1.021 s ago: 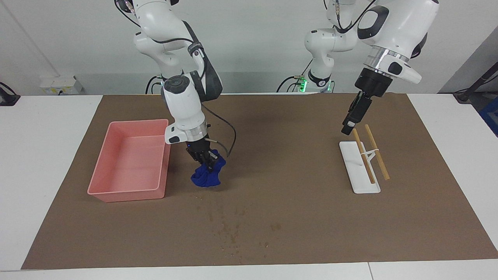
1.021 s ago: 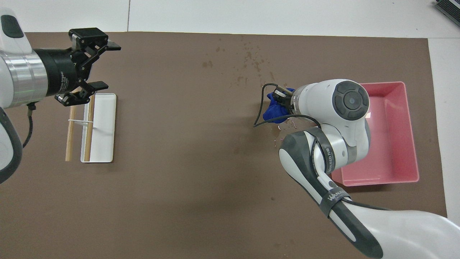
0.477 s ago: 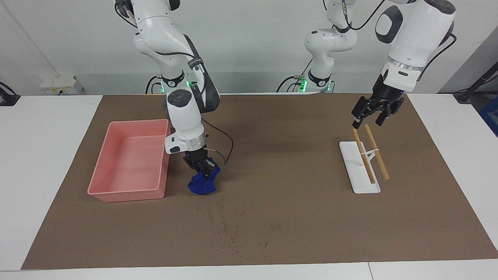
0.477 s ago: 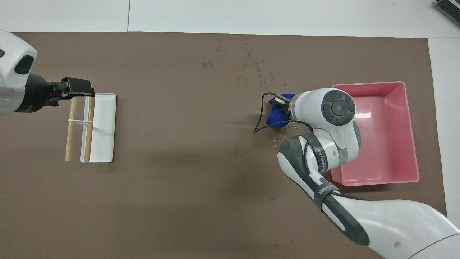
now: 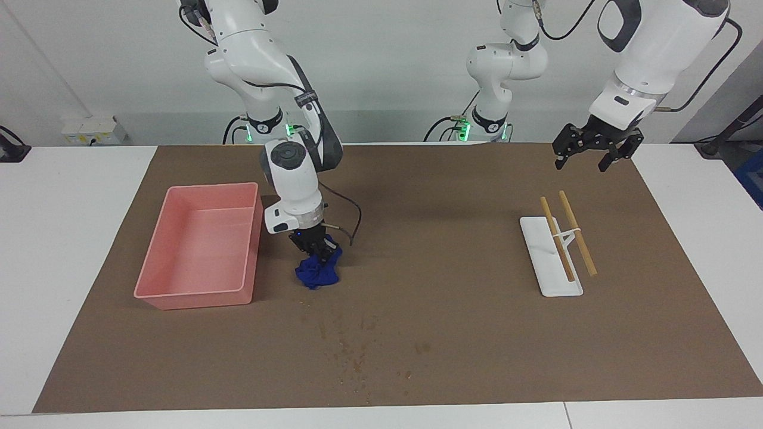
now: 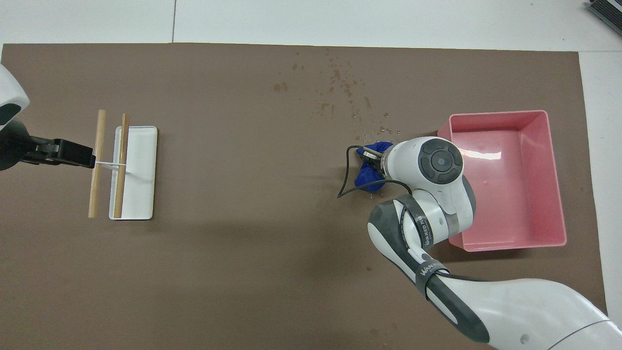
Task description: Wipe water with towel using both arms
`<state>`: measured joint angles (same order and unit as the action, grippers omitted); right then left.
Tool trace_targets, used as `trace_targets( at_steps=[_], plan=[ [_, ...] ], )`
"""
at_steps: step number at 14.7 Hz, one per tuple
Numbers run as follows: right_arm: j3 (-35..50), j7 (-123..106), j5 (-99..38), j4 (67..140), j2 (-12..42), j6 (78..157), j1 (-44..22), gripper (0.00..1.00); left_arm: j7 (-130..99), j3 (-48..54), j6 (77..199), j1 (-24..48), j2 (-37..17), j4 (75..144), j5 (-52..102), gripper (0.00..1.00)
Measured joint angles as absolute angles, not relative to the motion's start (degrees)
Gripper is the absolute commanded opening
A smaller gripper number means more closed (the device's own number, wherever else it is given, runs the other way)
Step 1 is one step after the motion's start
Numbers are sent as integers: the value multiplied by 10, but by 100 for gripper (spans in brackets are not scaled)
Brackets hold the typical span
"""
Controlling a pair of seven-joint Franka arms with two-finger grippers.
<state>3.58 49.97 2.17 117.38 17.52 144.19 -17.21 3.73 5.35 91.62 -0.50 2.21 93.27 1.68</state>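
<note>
The dark blue towel [image 5: 319, 273] is bunched up in my right gripper [image 5: 315, 253], which is shut on it and points straight down. The towel presses on the brown mat beside the pink bin, as the overhead view [image 6: 367, 172] also shows. Water drops [image 5: 356, 353] speckle the mat farther from the robots than the towel, spread wide in the overhead view [image 6: 340, 82]. My left gripper [image 5: 589, 159] is open and empty, raised in the air above the mat, nearer the robots than the white rack. Its black fingers and part of the white wrist show from overhead.
A pink bin [image 5: 197, 293] stands at the right arm's end of the mat, beside the towel; it also shows overhead [image 6: 515, 245]. A white rack [image 5: 551, 271] holding two wooden sticks [image 5: 577, 233] stands at the left arm's end.
My right gripper has dragged the towel over the mat, ending nearer to the robots. My left gripper has turned, sunk a little and pulled back from over the rack's sticks.
</note>
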Motion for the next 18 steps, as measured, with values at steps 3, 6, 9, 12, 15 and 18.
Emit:
trace_targets(
  at_steps=[3, 6, 9, 12, 15, 18],
  plan=[
    [37, 498, 22, 1193, 156, 1411, -181, 0, 37, 64, 893, -5, 16, 913, 17, 100],
    [37, 498, 22, 1200, 142, 1357, -196, 0, 41, 37, 884, 5, 16, 911, 17, 100],
    [38, 482, 38, 1202, 138, 1346, -202, 0, 42, 36, 882, 7, 16, 911, 17, 100],
    [37, 447, 38, 1210, 139, 1387, -190, 0, 42, 36, 880, 9, 16, 912, 17, 100],
    [36, 440, 39, 1199, 151, 1446, -170, 0, 42, 34, 878, 10, 16, 912, 17, 100],
    [35, 440, 39, 1141, 161, 1438, -155, 0, 42, 30, 878, 10, 16, 912, 17, 100]
  ],
)
